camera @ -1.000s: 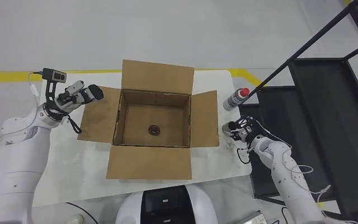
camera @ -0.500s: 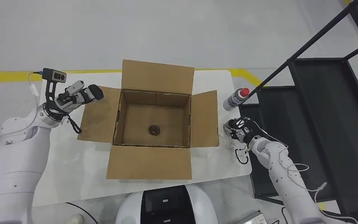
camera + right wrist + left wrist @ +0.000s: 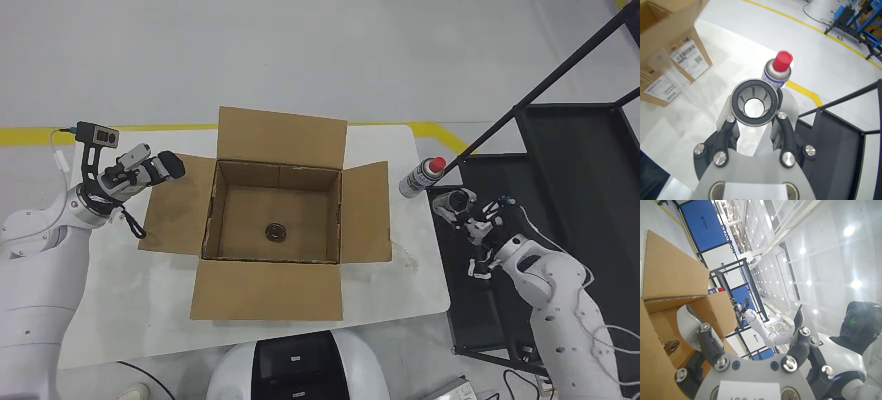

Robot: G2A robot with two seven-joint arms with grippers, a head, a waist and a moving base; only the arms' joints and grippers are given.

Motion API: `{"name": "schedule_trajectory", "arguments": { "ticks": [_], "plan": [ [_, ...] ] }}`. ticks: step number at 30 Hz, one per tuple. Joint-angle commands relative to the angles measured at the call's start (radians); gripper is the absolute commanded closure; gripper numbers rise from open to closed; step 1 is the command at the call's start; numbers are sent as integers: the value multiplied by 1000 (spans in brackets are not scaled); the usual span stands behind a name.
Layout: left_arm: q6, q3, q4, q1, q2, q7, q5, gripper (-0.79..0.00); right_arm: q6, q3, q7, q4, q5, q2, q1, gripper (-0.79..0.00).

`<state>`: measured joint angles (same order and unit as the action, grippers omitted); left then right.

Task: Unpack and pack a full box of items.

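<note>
Only dark disc [image 3: 276, 232], inside open box [image 3: 245, 215]

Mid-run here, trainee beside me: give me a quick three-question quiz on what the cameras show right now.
1. True or false: the left claw is shut.
2. The right claw grips: A) a tape roll, B) a metal sleeve, C) nothing.
3. What lies inside the cardboard box?
Key: 1 false, it is open. 2 B. 3 One small dark disc on the box floor.
</note>
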<state>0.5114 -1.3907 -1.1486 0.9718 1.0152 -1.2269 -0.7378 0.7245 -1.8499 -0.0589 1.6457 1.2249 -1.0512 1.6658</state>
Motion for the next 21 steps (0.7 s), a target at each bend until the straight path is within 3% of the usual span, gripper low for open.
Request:
{"name": "schedule_trajectory", "arguments": {
  "ticks": [1, 9, 18, 21],
  "plan": [
    [0, 0, 0, 0, 0, 0, 0, -785, 37, -3, -40, 87, -42, 2, 17, 0],
    [0, 0, 0, 0, 0, 0, 0, -785, 96, 86, -189, 325, -129, 7, 2, 0],
    [0, 0, 0, 0, 0, 0, 0, -785, 37, 315, -258, 301, -131, -3, -163, 0],
    [0, 0, 0, 0, 0, 0, 0, -785, 50, 334, -246, 286, -147, -4, -176, 0]
  ]
}}
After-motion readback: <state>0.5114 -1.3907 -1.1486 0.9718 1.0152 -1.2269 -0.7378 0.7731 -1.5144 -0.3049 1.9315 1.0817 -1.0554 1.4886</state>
